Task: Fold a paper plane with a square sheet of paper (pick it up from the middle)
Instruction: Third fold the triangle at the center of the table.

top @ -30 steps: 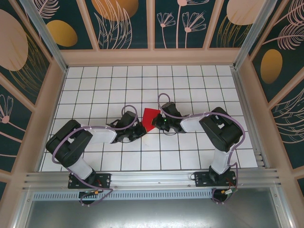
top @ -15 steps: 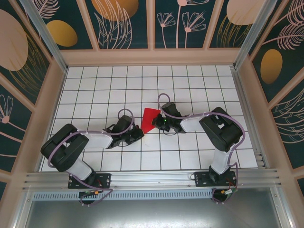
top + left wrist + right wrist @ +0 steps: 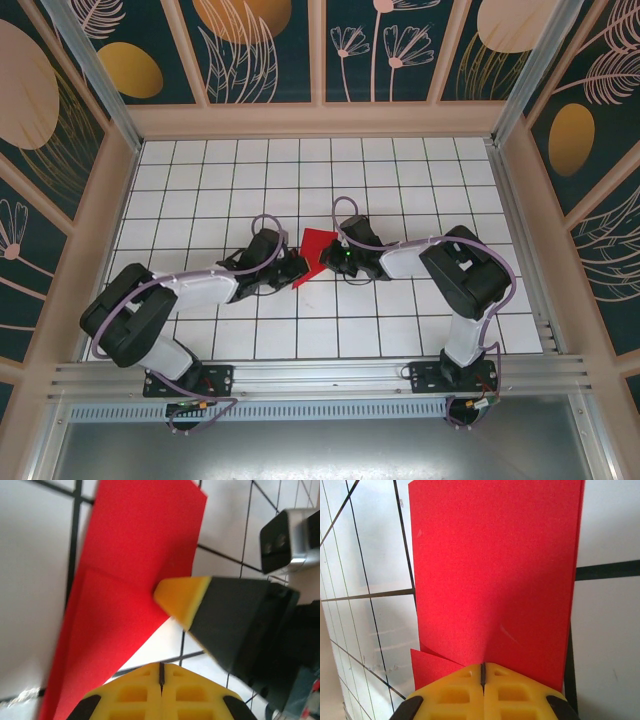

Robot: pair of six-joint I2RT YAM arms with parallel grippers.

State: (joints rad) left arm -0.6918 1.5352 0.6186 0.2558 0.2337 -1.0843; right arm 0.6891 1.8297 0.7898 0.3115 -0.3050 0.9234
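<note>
- Nearest the bases, the black-bodied, yellow-fingered left gripper [image 3: 291, 270] has its jaws pressed together on nothing. Its tips hover over the left edge of the thin, bright red square sheet of paper [image 3: 316, 247]. If they drag across that edge, the loose flap could buckle or the crease could run crooked.
- Just beyond, the matching right gripper [image 3: 326, 258] is closed too, pinning the sheet to the white tiled table [image 3: 400, 180]. If that tip slips or lifts, the light paper would likely slide and the fold would lose its line.
- The two sets of fingers work almost touching, so they could knock into each other.
- The left wrist view shows the right gripper's fingertip [image 3: 177, 597] resting on the paper [image 3: 135, 555], beside a folded layer. The right wrist view, looking over its own shut gripper [image 3: 482, 672], hides that contact. It does show the sheet [image 3: 495, 570] lying flat.
- From overhead, the sheet's place is plain: mid-table, between both wrists.
</note>
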